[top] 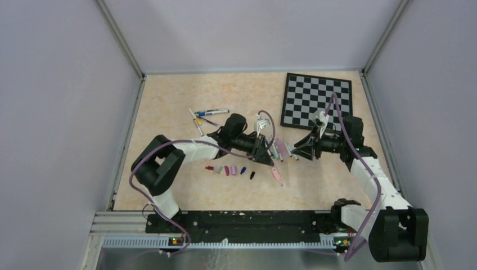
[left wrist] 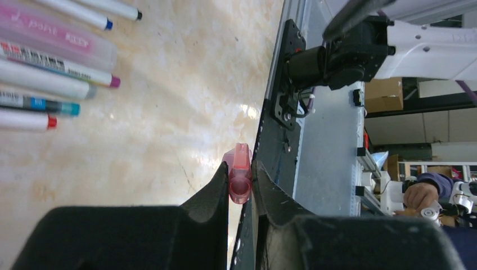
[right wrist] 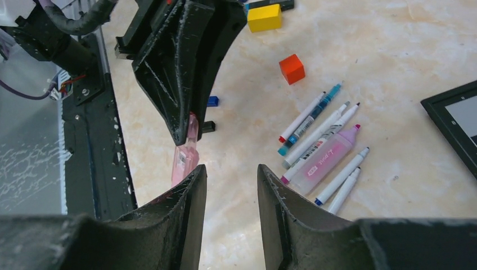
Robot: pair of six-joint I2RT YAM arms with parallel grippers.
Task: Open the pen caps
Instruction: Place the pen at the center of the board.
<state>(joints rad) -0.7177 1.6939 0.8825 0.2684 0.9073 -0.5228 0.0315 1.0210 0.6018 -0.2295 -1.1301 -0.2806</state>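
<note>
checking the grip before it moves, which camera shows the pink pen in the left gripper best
Left wrist: the pink pen sits close up, pinched in the left gripper, one end toward the camera. Right wrist shows a good length of it sticking out past that gripper's tip. Top external: too small to tell.

I see my left arm (top: 194,149) and right arm (top: 374,177) as white link shells on chunky black joints, each trailed by a looping purple cable (top: 174,141), ending in matte black wedge-shaped jaws with rough, speckled inner faces.
</note>
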